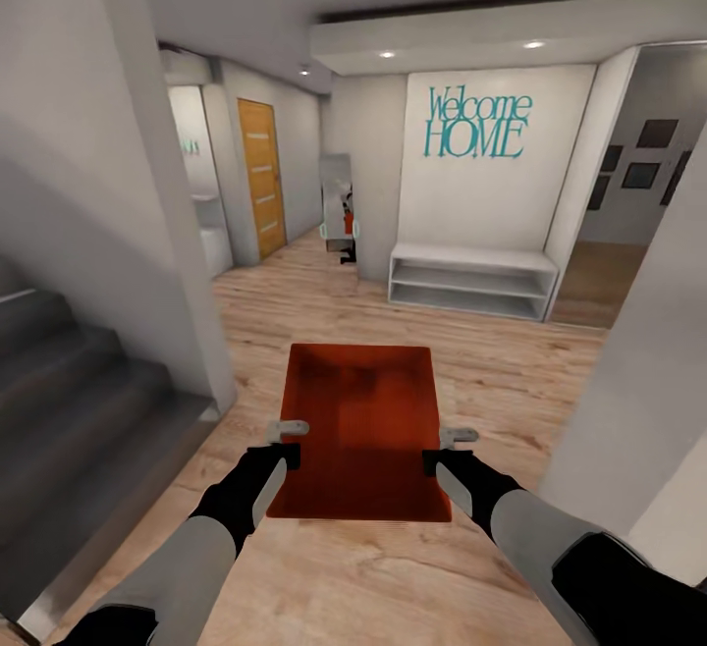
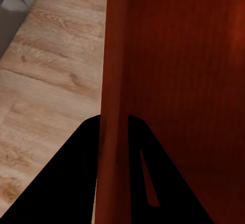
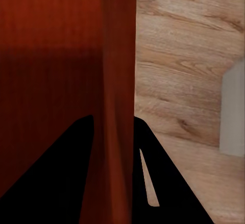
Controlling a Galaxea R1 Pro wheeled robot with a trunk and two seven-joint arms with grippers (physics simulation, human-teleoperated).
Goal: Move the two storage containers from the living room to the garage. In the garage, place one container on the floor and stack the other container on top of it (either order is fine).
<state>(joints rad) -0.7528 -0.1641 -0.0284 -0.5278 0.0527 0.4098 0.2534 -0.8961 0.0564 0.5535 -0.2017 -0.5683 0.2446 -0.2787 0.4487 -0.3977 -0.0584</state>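
Left gripper (image 1: 287, 438) pinches left wall of storage container (image 1: 361, 430), right gripper (image 1: 447, 448) pinches right wall; container held above wood plank floor (image 1: 491, 371), white bench (image 1: 471, 278) ahead.

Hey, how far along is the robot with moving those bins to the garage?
Early going. One orange-red bin is held between both grippers, the left gripper and right gripper each clamped on a side wall. It's over wood plank flooring in a hallway. Reaching the garage, setting this bin down and stacking the second remain.
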